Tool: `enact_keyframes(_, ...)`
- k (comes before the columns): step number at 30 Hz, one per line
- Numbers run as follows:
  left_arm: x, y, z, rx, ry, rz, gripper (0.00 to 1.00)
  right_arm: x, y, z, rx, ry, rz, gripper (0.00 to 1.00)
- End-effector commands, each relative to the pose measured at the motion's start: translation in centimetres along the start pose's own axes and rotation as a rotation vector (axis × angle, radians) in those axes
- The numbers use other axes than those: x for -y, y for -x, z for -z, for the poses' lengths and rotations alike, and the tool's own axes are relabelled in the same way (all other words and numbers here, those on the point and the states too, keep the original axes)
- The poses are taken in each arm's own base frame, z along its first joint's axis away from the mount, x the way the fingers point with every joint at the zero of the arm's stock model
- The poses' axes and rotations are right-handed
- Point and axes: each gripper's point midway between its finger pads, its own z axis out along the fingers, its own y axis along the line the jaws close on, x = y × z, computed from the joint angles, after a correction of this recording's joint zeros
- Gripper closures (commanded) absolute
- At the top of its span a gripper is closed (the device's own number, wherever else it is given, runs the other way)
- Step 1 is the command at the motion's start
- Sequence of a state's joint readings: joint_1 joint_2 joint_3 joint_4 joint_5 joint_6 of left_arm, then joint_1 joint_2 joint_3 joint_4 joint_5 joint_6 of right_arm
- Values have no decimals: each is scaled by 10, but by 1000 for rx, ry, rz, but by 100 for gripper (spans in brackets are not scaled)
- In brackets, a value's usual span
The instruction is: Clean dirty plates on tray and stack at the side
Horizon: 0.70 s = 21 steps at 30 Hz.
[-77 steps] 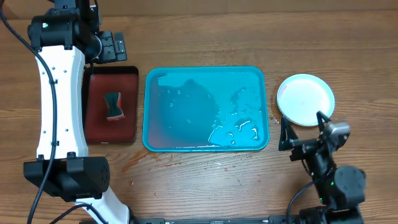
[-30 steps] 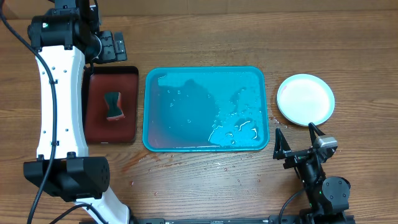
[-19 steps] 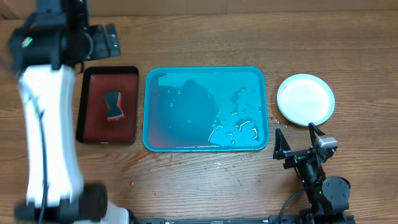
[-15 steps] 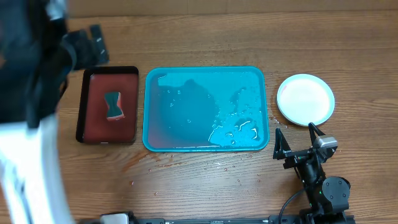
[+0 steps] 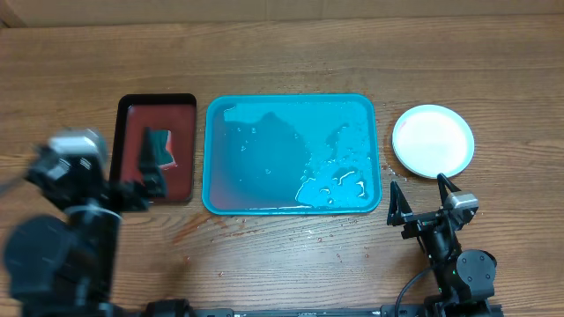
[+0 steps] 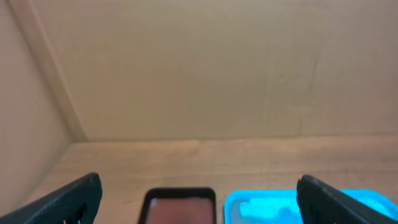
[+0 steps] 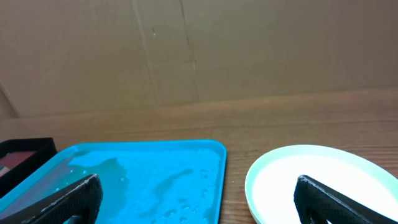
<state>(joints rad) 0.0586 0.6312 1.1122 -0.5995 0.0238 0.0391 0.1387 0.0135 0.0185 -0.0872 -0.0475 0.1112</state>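
A: The left gripper (image 6: 199, 186) is spread wide with nothing in it, and its arm is what has just changed. A moment ago it reached out past the far end of the black tray (image 5: 157, 96). Now it is folded back at the near left of the table (image 5: 282, 53), blurred in the overhead view.

B: And the right gripper (image 5: 417, 195)?

A: Also splayed and empty. It drew away from the white plate (image 5: 433, 141) a little earlier and has sat near the table's front edge since, close to the plate but not touching it.

B: So both arms have pulled back. What does that mean for the job?

A: Probably that it is done, or nearly. The turquoise tray (image 5: 291, 97) holds no plate, only water (image 5: 335, 187) pooled toward its near right corner. The white plate lies on the table to the tray's right, apart from it, and its face looks clean.

B: Counts?

A: One turquoise tray. One black tray, with one dark pad (image 5: 161, 145) lying in it, partly hidden by the left arm. Two grippers, both empty. One plate face is showing. Neither the overhead nor the right wrist view shows whether other plates lie stacked beneath it.

B: Then the stack is only inferred.

A: Yes, it is a judgement, not something visible.
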Motion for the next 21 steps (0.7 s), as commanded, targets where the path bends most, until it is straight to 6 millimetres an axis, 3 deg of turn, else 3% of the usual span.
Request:
enact_keyframes(1,16,-40,5,63,-78,-44,0,1,-1,0,9,-4,4,0)
enact_keyframes(13,24,-149,-13,228,-92,-61,0,1,-1,0,9,-4,4,0)
enact_keyframes(21,25,-186,-23,278,-79,-124,0,1,-1,0,9,-4,4,0)
